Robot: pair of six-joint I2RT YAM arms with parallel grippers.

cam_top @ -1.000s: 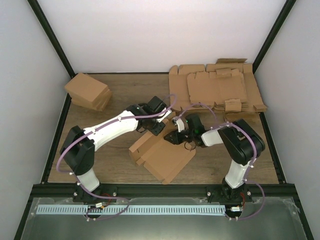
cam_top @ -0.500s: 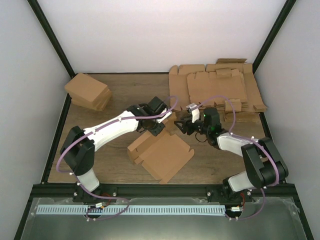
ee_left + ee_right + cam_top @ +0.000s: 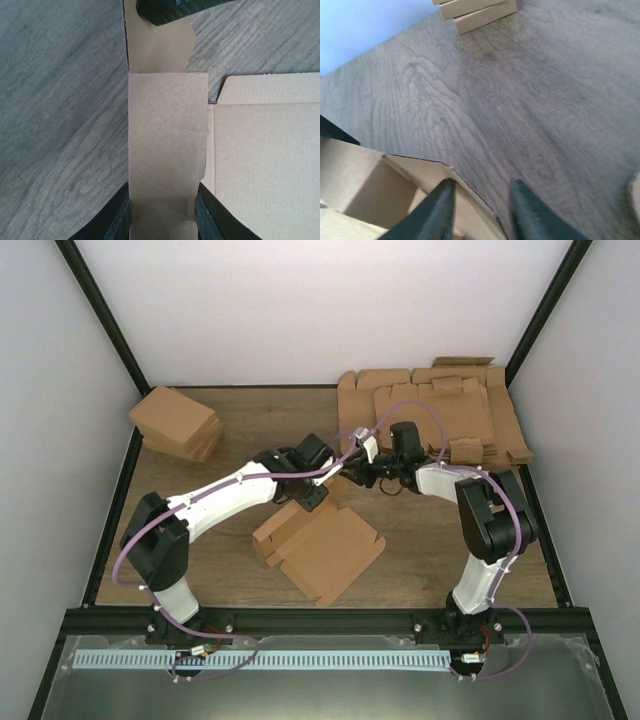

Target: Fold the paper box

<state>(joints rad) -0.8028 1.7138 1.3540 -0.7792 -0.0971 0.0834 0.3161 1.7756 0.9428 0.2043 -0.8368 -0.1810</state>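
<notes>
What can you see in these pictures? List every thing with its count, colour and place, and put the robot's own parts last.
paper box: one, brown, partly folded, middle of the table
pile of flat cardboard sheets: one, brown, far right corner
pile of cartons: one, brown, far left side
table: one, wood brown, under everything
walls: three, white, behind and at both sides
left arm: one, white with black joints, reaching to the box's far edge
right arm: one, white with black joints, reaching in from the right
left hand: one, black, closed on a flap of the box
right hand: one, black, open, at the box's edge
</notes>
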